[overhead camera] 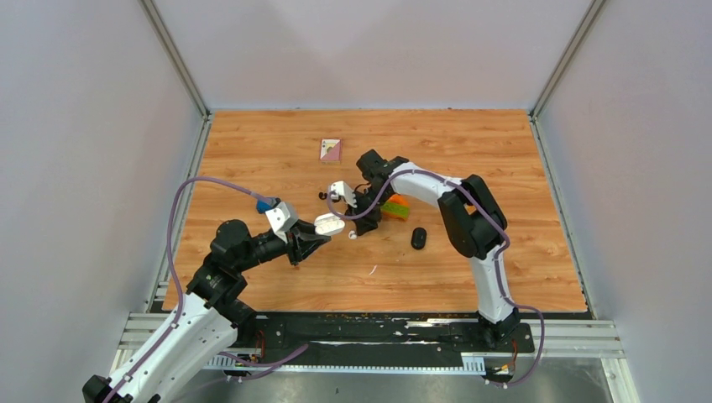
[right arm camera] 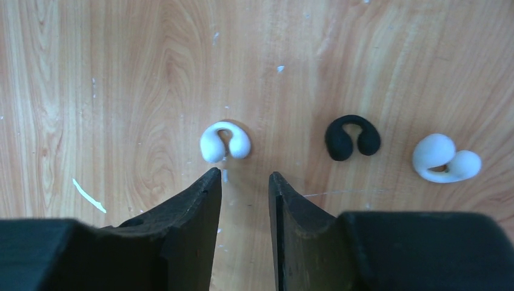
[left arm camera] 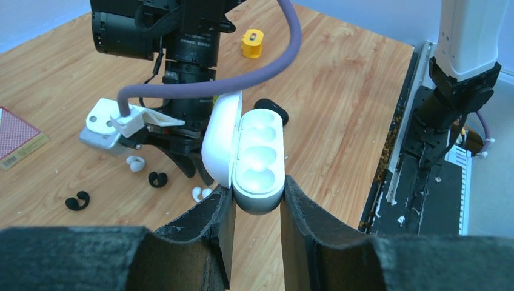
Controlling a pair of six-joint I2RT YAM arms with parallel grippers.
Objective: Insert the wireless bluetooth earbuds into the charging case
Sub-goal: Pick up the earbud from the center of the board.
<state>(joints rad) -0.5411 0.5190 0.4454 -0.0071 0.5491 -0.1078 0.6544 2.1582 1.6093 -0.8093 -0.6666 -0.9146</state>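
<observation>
Top external view: the left tool (overhead camera: 323, 231) is clamped on the white charging case (overhead camera: 329, 224), which is held above the worktop (overhead camera: 252, 134) just beside the right tool (overhead camera: 367, 210), on its left-arm side. The right tool points down at the worktop; its jaw state cannot be told from this view. An orange-and-green toy (overhead camera: 396, 206) lies just beside the right tool on the opposite side, a black case (overhead camera: 418, 238) lies near it toward the arm bases, and a card (overhead camera: 331, 149) lies beyond it toward the far edge. A white earbud (overhead camera: 353, 236) rests on the worktop close to the right tool on its near side; a black earbud (overhead camera: 323, 195) rests on its left-arm side. Left wrist view: the white charging case stands open, lid swung aside and four hollow bays showing, with its lower end gripped between both fingers (left arm camera: 212, 236). The right tool stands directly behind the lid. A second white earbud (left arm camera: 135, 163) and a second black earbud (left arm camera: 158, 179) lie beneath the right tool; all four earbuds are on the worktop, outside the case. Right wrist view: the right tool's jaws are slightly apart and hold nothing. The first white earbud lies just ahead of its fingertips, not touching them; the second black earbud and the second white earbud lie farther off to one side, each apart from the other.
</observation>
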